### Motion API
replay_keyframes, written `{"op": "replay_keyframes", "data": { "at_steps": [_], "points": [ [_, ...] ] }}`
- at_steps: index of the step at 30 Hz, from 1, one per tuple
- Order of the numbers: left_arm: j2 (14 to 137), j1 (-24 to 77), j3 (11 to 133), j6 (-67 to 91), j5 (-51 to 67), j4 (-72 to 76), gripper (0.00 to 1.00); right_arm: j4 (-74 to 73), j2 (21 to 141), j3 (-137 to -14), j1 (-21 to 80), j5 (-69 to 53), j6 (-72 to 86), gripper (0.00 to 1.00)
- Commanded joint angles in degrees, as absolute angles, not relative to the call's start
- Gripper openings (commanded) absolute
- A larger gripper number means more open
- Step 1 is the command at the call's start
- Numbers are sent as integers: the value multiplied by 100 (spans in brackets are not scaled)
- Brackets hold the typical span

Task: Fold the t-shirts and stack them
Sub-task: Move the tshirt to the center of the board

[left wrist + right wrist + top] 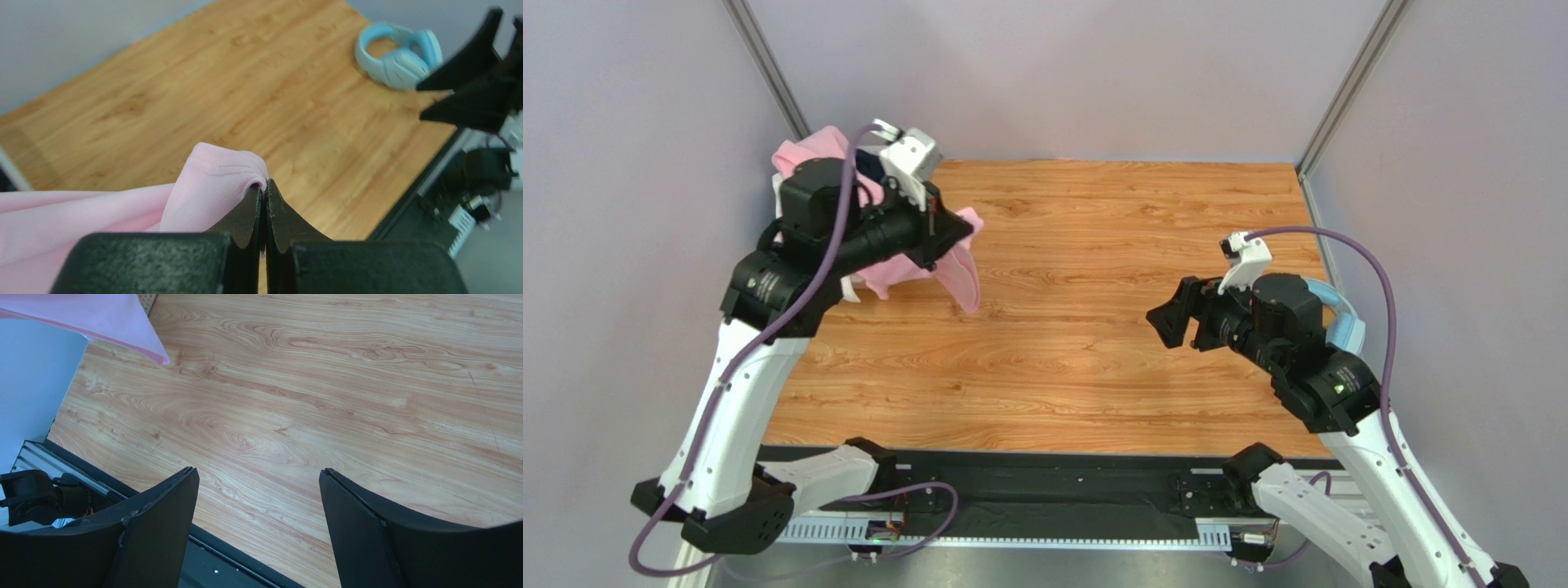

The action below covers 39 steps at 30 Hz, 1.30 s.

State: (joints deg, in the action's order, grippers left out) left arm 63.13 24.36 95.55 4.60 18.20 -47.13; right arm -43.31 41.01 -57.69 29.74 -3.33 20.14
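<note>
Left gripper (265, 184) is clenched on a folded edge of the pink shirt (209, 184). The pinch is right at the fingertips, with the hem bunched over the top of them. I'm holding it up off the desk (1087, 245) at the far-left side, so the cloth can hang and open out before I lay it flat.

Right gripper (258, 471) is released with nothing between the fingers. It hovers over the bare right half of the desk and faces left toward the shirt. My judgement is that it's parked there to take a 2nd corner, since 1 grip can't spread a shirt this big.

Shirt position: the bulk is heaped at the far-left corner. From there, 1 stretch runs out to my left gripper, so the long axis goes from that corner toward desk centre. Below the gripper a loose flap hangs down, with its tip pointing at the desk. It is not flat and nothing is folded yet.

A dark patch by the heap could be the navy shirt (869, 165), but my left arm covers most of it.

Headphones (399, 58) sit at the right edge, well apart from the shirt.
</note>
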Motion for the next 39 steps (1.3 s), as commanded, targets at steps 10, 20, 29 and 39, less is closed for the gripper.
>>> {"op": "replay_keyframes", "data": {
  "at_steps": [10, 20, 29, 39],
  "points": [
    [7258, 5298, 10187, -1528, 2628, -6072, 0, -4210, 4341, -6012, 3164, -176, 2197, 73],
    [7366, 5748, 9880, -1669, 2673, -6143, 26, -4052, 4772, -6135, 3190, -88, 2066, 73],
    [6408, 3966, 8573, -1485, 1681, -5617, 95, -3780, 5387, -6047, 3191, -219, 1872, 83],
    [5625, 1962, 6259, -143, 1494, -4457, 84, -3058, 8056, -6915, 3787, -1484, 1758, 76]
  ]
}}
